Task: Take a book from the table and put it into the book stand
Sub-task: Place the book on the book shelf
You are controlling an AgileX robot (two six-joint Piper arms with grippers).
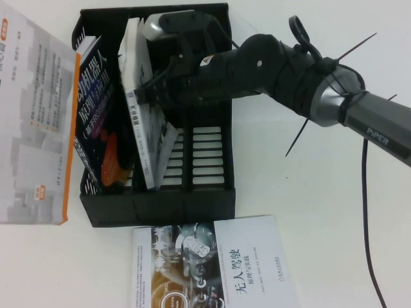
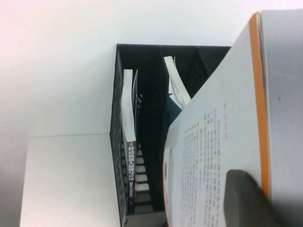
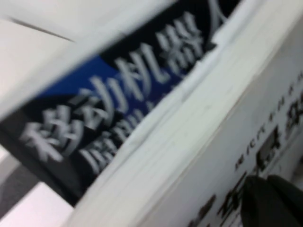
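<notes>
The black book stand has three slots. A dark blue book leans in its left slot. My right gripper is over the middle slot, shut on nothing, against a white book that stands tilted there; its finger presses on the cover. My left gripper is shut on a large white book with an orange edge, held up just left of the stand. The gripper itself is out of the high view. A third book lies flat in front of the stand.
The stand's right slot holds no book. The right arm reaches in from the right above the table, with a cable hanging from it. White table lies bare to the right of the stand.
</notes>
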